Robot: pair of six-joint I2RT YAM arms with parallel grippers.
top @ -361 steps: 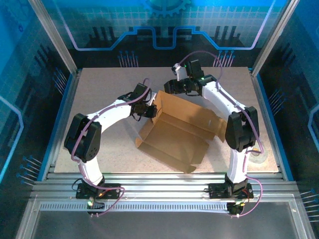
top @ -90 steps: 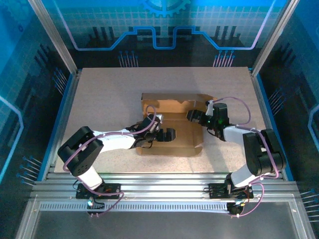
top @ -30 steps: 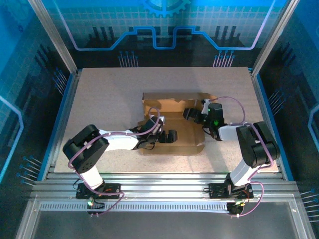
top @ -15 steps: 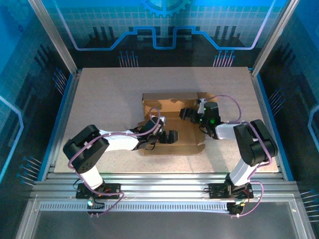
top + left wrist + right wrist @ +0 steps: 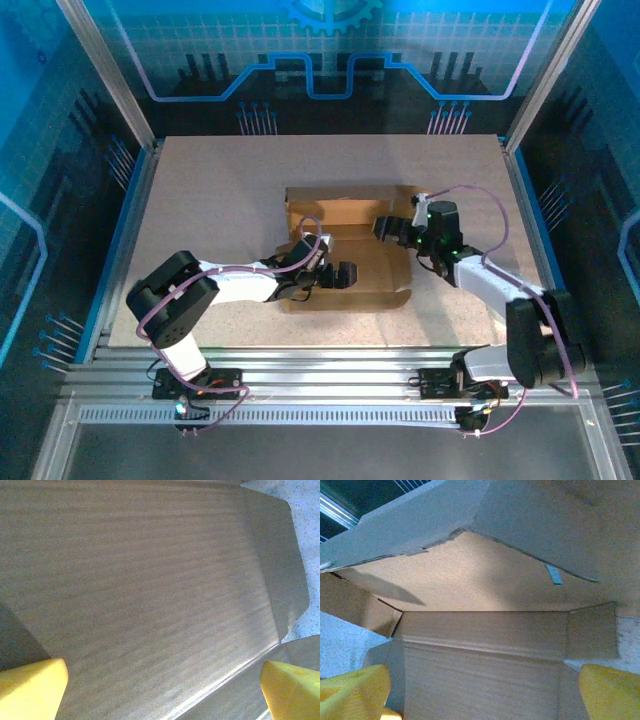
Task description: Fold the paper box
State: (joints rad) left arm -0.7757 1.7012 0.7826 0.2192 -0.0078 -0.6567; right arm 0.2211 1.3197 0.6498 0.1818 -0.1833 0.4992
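The paper box [image 5: 345, 205] lies part-folded in the middle of the table, its back wall standing up and a flat panel stretching toward me. My left gripper [image 5: 340, 272] hovers low over that flat panel, open. In the left wrist view my left gripper [image 5: 162, 695] has plain cardboard [image 5: 150, 580] between and beyond its yellow fingertips [image 5: 30, 687], and a side flap [image 5: 280, 570] at the right. My right gripper [image 5: 388, 230] is open at the box's right inner corner. In the right wrist view my right gripper [image 5: 482, 695] faces the floor panel [image 5: 485, 650] and the raised wall [image 5: 470, 580].
The speckled tabletop [image 5: 200, 200] has free room to the left, behind and to the right of the box. An aluminium rail [image 5: 320, 360] runs along the near edge, with frame posts and blue panels on the sides.
The right arm's elbow has swung out to the right and toward me, and its gripper has slid slightly right along the box. The left arm has reached in over the box, and the box has shifted and squared up.
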